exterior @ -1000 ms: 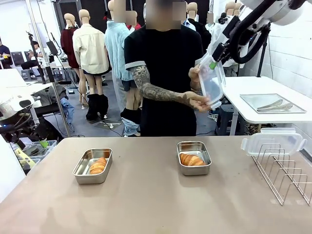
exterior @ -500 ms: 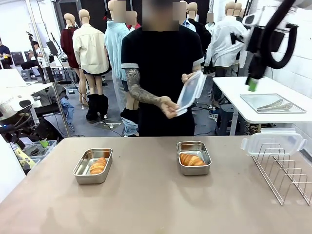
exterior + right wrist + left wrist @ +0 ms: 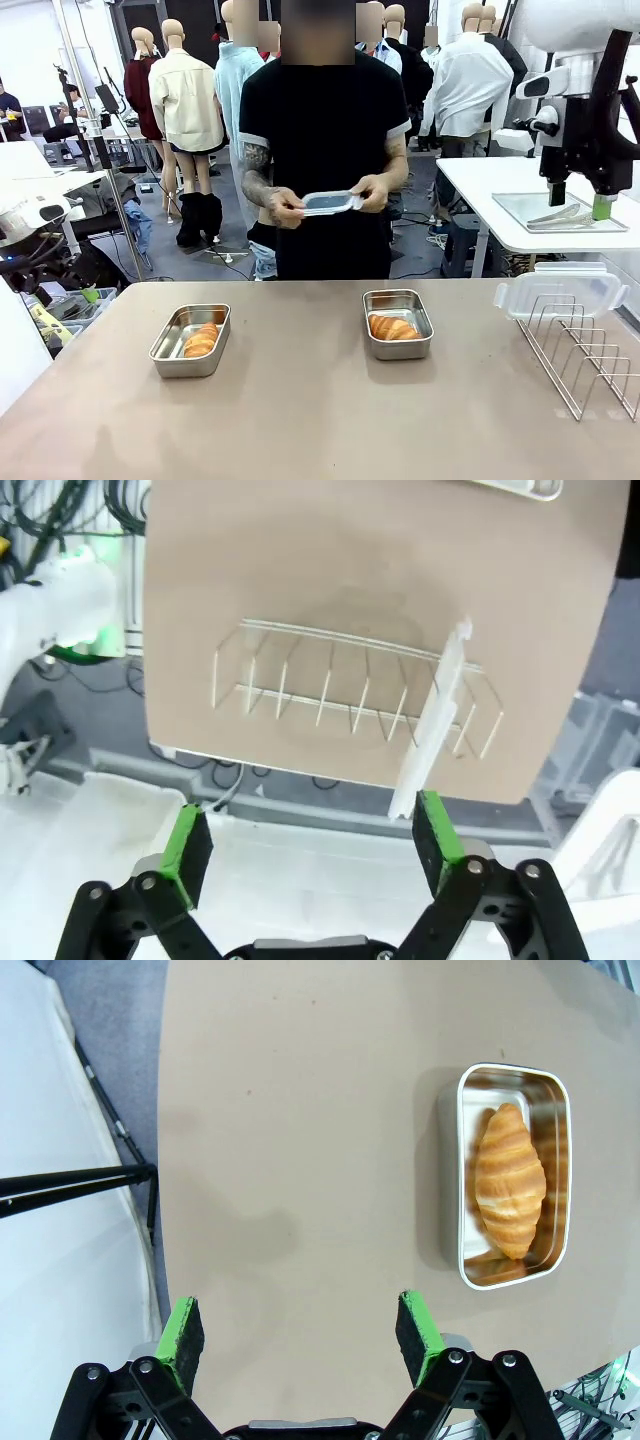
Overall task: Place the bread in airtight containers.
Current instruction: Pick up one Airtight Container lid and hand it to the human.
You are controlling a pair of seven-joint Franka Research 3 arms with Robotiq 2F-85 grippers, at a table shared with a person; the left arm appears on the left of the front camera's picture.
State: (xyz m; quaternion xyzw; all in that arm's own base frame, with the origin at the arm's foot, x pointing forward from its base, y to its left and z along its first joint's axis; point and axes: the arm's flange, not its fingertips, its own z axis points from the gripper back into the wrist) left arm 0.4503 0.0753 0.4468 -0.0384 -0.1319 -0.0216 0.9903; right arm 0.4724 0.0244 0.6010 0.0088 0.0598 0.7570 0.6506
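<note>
On the table [image 3: 300, 420] before me sit two tins, well apart and open-topped. The left tin [image 3: 186, 367] holds one croissant [image 3: 201, 339], and the right tin [image 3: 398, 351] holds another. Across the table the person holds a lid [image 3: 330, 203] flat between both hands, in front of the body. A second lid [image 3: 560, 290] rests on the rack [image 3: 585, 360] at my right. My right gripper [image 3: 577, 200] hangs high above that rack, fingers pointing down and spread wide, gripping nothing. Its wrist camera looks down on the rack, where the second lid stands on edge. My left gripper [image 3: 300, 1325] is spread too and empty, over bare table, with the left tin off to one side in its view.
</note>
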